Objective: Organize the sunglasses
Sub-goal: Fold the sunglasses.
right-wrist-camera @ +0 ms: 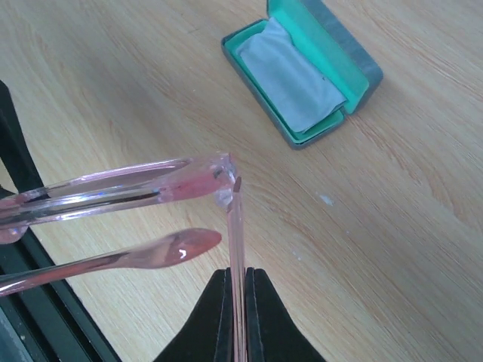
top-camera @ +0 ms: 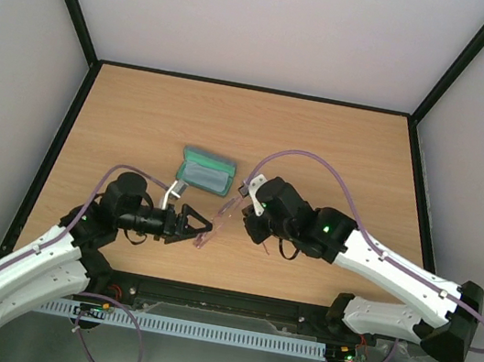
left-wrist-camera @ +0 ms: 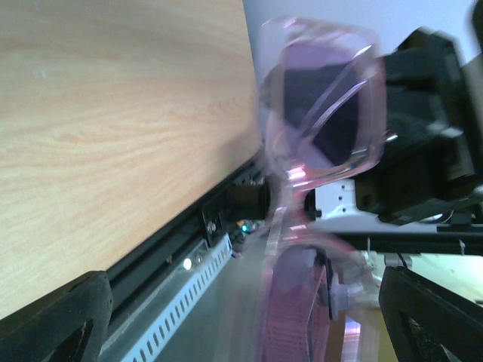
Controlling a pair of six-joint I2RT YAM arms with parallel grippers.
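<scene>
On the wooden counter [top-camera: 322,148] lies an open case [top-camera: 191,162], lid back, teal inside, with a pale cloth [top-camera: 206,176] in it. Just below it, the two arms meet near the counter's front edge. The sunglasses [top-camera: 214,225] hang between them as a thin pink streak. The left pincer [top-camera: 200,227] points at them with its fingers spread. The right pincer [top-camera: 244,211] is at their upper end, its grip too small to judge.
</scene>
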